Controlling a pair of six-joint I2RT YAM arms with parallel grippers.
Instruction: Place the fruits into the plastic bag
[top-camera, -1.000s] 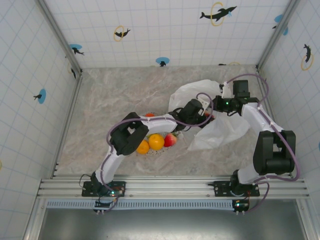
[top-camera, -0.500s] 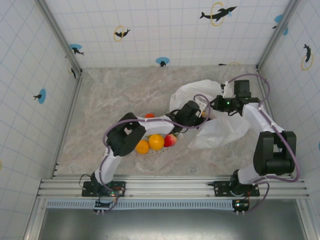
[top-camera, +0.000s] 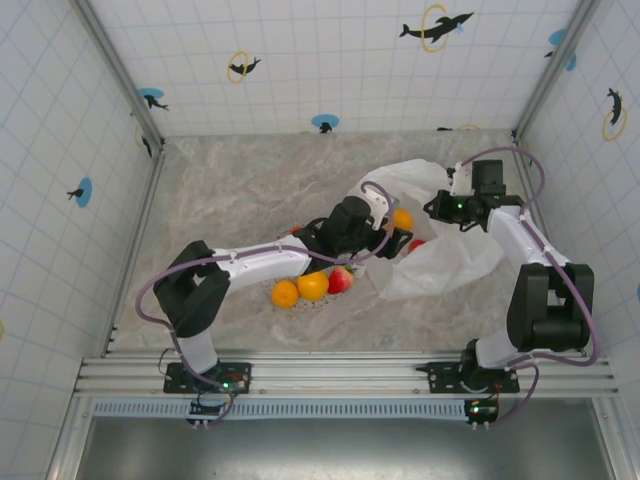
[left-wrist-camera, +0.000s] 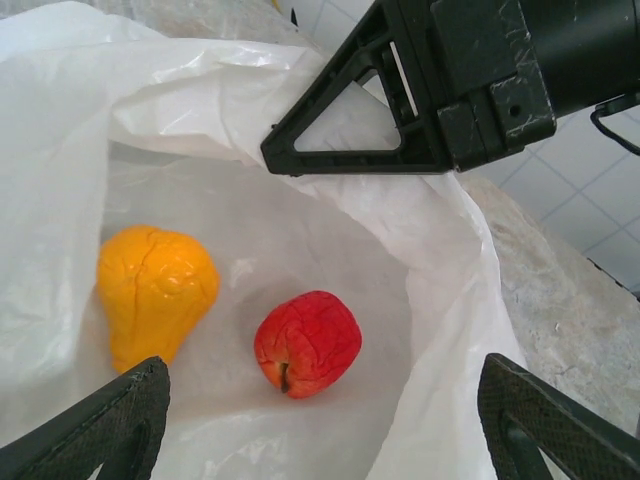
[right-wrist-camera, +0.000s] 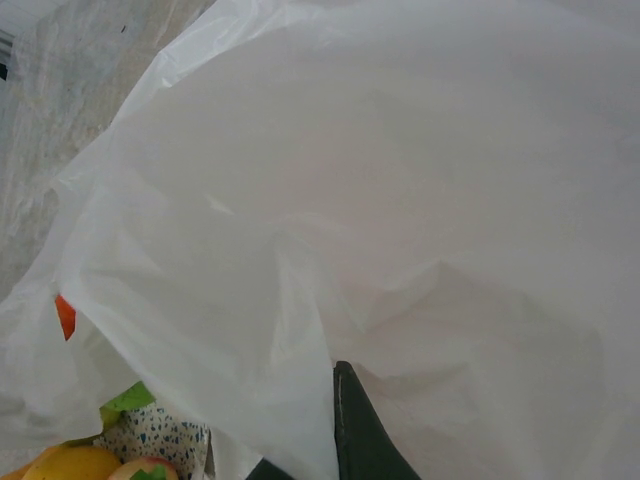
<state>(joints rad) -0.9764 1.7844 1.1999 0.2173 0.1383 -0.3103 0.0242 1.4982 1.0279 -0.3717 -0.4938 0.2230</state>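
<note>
Left of centre, two oranges (top-camera: 313, 285) and a red-and-yellow apple (top-camera: 341, 279) sit on the speckled plate (right-wrist-camera: 165, 440). The left gripper (left-wrist-camera: 322, 372) hangs wide open and empty over the plastic bag (top-camera: 445, 255), where an orange pear-shaped fruit (left-wrist-camera: 155, 290) and a red apple (left-wrist-camera: 307, 342) lie. Farther right, the right gripper (top-camera: 437, 208) pinches the bag's rim.

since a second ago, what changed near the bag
The left gripper drew back leftward from the plastic bag, jaws open; an orange fruit now lies inside by the red apple. The right gripper still holds the bag's rim; the fruits on the plate stayed.
</note>
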